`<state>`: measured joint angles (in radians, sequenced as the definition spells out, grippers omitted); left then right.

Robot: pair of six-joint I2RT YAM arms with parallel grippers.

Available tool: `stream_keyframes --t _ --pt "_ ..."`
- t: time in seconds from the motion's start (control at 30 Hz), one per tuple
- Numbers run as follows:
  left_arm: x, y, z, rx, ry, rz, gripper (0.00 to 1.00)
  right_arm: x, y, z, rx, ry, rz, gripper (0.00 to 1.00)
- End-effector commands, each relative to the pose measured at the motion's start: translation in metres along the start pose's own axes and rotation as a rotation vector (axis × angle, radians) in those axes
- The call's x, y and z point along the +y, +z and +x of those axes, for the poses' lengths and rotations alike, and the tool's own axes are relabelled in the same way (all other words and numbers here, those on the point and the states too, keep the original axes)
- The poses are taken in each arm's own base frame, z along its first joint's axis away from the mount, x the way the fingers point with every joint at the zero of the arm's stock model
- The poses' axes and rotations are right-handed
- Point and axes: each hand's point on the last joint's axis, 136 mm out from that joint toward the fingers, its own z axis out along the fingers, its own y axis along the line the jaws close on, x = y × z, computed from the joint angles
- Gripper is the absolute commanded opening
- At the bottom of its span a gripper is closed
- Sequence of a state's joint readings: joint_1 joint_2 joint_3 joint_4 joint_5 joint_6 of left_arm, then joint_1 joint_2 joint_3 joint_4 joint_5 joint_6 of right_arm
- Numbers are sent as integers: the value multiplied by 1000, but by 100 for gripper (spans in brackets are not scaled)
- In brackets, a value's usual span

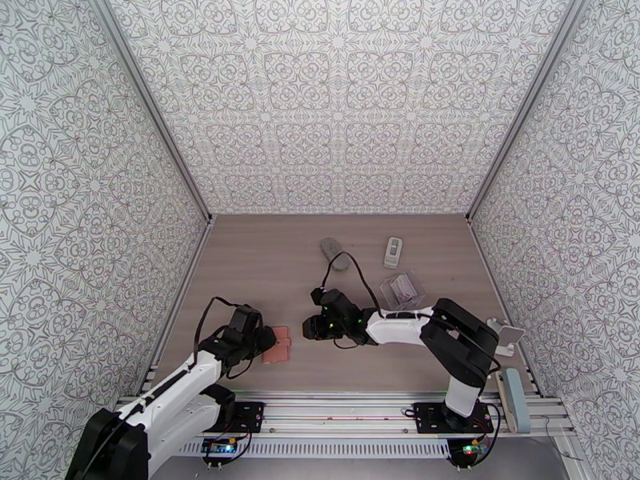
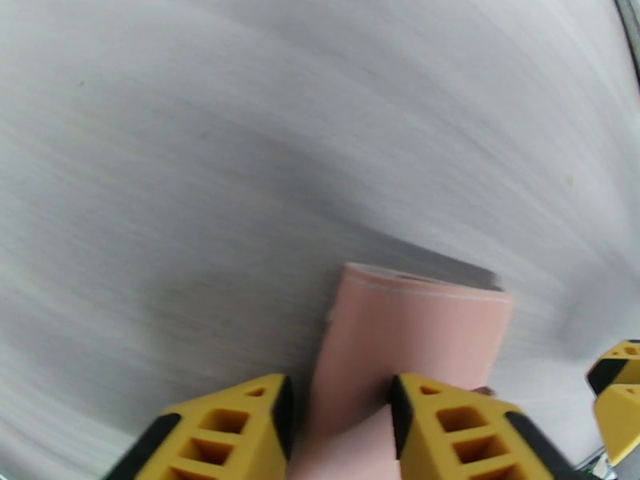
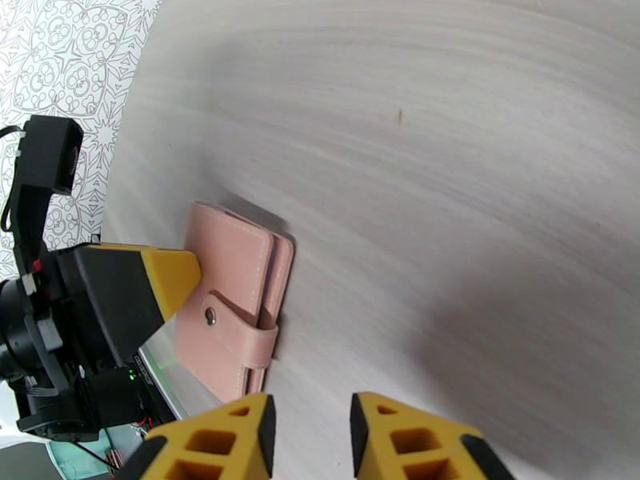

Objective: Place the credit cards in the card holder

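A pink card holder [image 1: 282,344] lies closed on the table near the front left, its snap strap [image 3: 240,330] fastened. My left gripper [image 1: 268,342] reaches it from the left. In the left wrist view the card holder [image 2: 416,330] fills the gap between the yellow fingers of the left gripper [image 2: 340,386], which is open over it. My right gripper [image 1: 306,327] hovers just right of the card holder [image 3: 232,290]. The right gripper [image 3: 310,410] is narrowly open with bare table between its fingers. I cannot pick out the credit cards with certainty.
Farther back on the table lie a grey oblong object [image 1: 334,251], a small white object [image 1: 393,251] and a clear plastic case [image 1: 402,288]. A flat pale piece [image 1: 507,335] and a teal bar [image 1: 513,398] sit at the right edge. Patterned walls enclose three sides.
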<state>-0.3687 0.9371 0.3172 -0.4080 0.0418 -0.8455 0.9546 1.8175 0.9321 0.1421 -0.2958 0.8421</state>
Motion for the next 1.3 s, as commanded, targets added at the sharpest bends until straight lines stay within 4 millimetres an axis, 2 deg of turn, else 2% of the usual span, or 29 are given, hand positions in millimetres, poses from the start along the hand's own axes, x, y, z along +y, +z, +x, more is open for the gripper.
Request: stream_keyframes --t 0.0,0.2,0.47,0.7,0.93,1.03,1.17,1.27 --pt "-15 4 10 37 11 92 33 11 8 1 14 -2 -20 32" --pt "-38 5 23 64 45 171 22 6 7 3 9 2 7 31" --pt "-69 10 39 84 121 251 23 -21 -8 8 4 -18 153 31" --pt "-105 12 60 120 186 309 22 -53 -36 17 -17 -20 312 31" --pt "-136 14 84 165 222 355 22 -77 -55 32 -2 10 408 31" --pt "-142 14 89 169 236 351 24 -83 -67 33 -26 15 444 31" --pt "-138 14 88 165 229 327 28 -85 -86 27 -63 -1 491 32" --pt "-132 10 85 159 225 314 34 -73 -105 19 -94 -33 488 35"
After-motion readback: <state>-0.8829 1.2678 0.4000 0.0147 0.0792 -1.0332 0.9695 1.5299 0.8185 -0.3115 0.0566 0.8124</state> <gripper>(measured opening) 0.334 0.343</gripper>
